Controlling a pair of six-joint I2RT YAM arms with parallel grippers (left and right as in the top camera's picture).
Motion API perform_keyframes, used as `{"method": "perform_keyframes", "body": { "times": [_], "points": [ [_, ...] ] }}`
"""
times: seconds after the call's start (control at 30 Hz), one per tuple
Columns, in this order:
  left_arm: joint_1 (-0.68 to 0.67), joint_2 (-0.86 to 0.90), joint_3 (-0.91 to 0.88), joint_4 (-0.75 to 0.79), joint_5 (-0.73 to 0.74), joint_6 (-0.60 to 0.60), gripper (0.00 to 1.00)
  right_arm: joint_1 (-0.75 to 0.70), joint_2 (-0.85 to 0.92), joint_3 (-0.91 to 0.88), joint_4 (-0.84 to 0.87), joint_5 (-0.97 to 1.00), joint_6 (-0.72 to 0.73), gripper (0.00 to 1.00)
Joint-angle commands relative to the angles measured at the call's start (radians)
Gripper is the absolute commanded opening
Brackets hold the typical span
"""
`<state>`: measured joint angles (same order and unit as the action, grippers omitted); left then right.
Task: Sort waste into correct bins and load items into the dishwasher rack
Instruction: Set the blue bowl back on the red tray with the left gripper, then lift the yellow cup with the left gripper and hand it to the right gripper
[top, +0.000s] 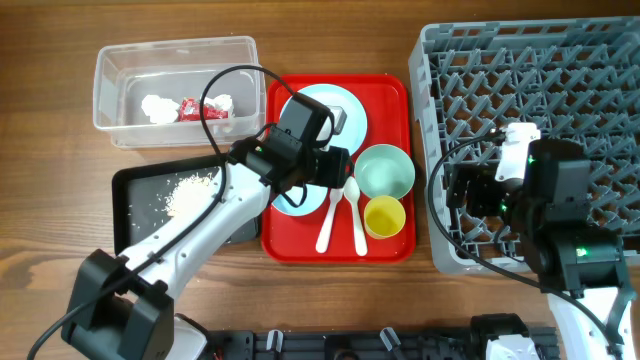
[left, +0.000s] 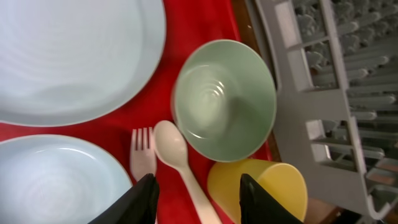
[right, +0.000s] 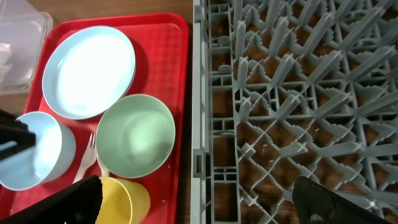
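On the red tray (top: 390, 92) lie the pale blue plate (top: 345, 105), the blue bowl (left: 56, 180), the mint bowl (top: 385, 172), the yellow cup (top: 384, 216), the fork (top: 327, 225) and the spoon (top: 356, 215). My left gripper (left: 198, 193) is open and empty. It hovers over the spoon handle, between the blue bowl and the cup (left: 261, 186). My right gripper (right: 199, 205) is open and empty over the left edge of the grey rack (top: 540, 80). The clear tub (top: 110, 75) holds tissue (top: 155, 107) and the red wrapper (top: 190, 110). The black tray (top: 135, 185) holds rice scraps (top: 190, 192).
The rack's left wall stands right beside the red tray's right rim. The left arm reaches from the front left across the black tray. Bare wooden table shows at the front left and along the back.
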<state>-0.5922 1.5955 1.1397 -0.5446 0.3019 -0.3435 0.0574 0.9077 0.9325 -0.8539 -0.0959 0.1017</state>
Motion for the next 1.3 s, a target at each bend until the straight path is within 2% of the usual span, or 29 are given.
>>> {"method": "perform_keyframes", "body": {
  "times": [0.0, 0.1, 0.23, 0.3, 0.33, 0.43, 0.5, 0.6, 0.63, 0.67, 0.7, 0.77, 0.83, 0.87, 0.97, 1.03, 1.2, 1.27],
  "points": [
    [-0.069, 0.025, 0.006, -0.006, 0.076, -0.005, 0.44, 0.001, -0.003, 0.028, -0.023, 0.026, 0.01, 1.0],
    [-0.144, 0.071, 0.006, -0.021, 0.055, -0.006, 0.48, 0.001, 0.007, 0.028, -0.032, 0.026, 0.011, 1.0],
    [-0.202, 0.177, 0.006, -0.07, -0.012, -0.016, 0.45, 0.001, 0.007, 0.028, -0.04, 0.026, 0.01, 1.0],
    [-0.202, 0.205, 0.006, -0.048, -0.012, -0.017, 0.26, 0.001, 0.007, 0.028, -0.045, 0.026, 0.011, 1.0],
    [-0.201, 0.205, 0.006, -0.027, -0.012, -0.029, 0.04, 0.001, 0.007, 0.028, -0.052, 0.026, 0.011, 1.0],
    [-0.188, 0.175, 0.024, -0.061, -0.003, -0.039, 0.04, 0.001, 0.01, 0.028, -0.056, 0.044, 0.011, 1.0],
    [-0.138, 0.1, 0.053, -0.107, 0.001, -0.039, 0.04, 0.001, 0.026, 0.028, -0.053, 0.131, 0.064, 1.0],
    [0.001, -0.01, 0.059, -0.076, 0.151, -0.052, 0.04, 0.001, 0.089, 0.028, -0.012, 0.155, 0.146, 1.0],
    [0.086, -0.032, 0.059, -0.047, 0.246, -0.085, 0.04, 0.001, 0.124, 0.028, 0.016, 0.085, 0.143, 1.0],
    [0.163, -0.034, 0.059, -0.01, 0.357, -0.113, 0.04, 0.001, 0.161, 0.028, 0.049, -0.065, 0.111, 1.0],
    [0.267, -0.01, 0.058, 0.058, 0.536, -0.174, 0.04, 0.001, 0.212, 0.028, 0.085, -0.313, 0.036, 1.0],
    [0.342, 0.035, 0.058, 0.105, 0.706, -0.287, 0.04, 0.002, 0.285, 0.028, 0.1, -0.594, -0.025, 1.0],
    [0.372, 0.095, 0.058, 0.122, 0.834, -0.298, 0.04, 0.002, 0.365, 0.028, 0.122, -0.817, -0.105, 1.0],
    [0.369, 0.127, 0.058, 0.124, 0.872, -0.297, 0.04, 0.002, 0.406, 0.028, 0.154, -0.936, -0.153, 1.0],
    [0.326, 0.173, 0.058, 0.151, 0.921, -0.298, 0.04, 0.002, 0.493, 0.028, 0.275, -1.123, -0.154, 1.0],
    [0.285, 0.174, 0.058, 0.179, 0.942, -0.298, 0.04, 0.002, 0.536, 0.028, 0.338, -1.133, -0.15, 1.0],
    [0.187, 0.174, 0.058, 0.228, 0.951, -0.347, 0.04, 0.002, 0.574, 0.028, 0.48, -1.341, -0.151, 0.99],
    [0.184, 0.174, 0.058, 0.232, 0.951, -0.362, 0.04, 0.003, 0.574, 0.028, 0.484, -1.381, -0.154, 0.92]
  ]
}}
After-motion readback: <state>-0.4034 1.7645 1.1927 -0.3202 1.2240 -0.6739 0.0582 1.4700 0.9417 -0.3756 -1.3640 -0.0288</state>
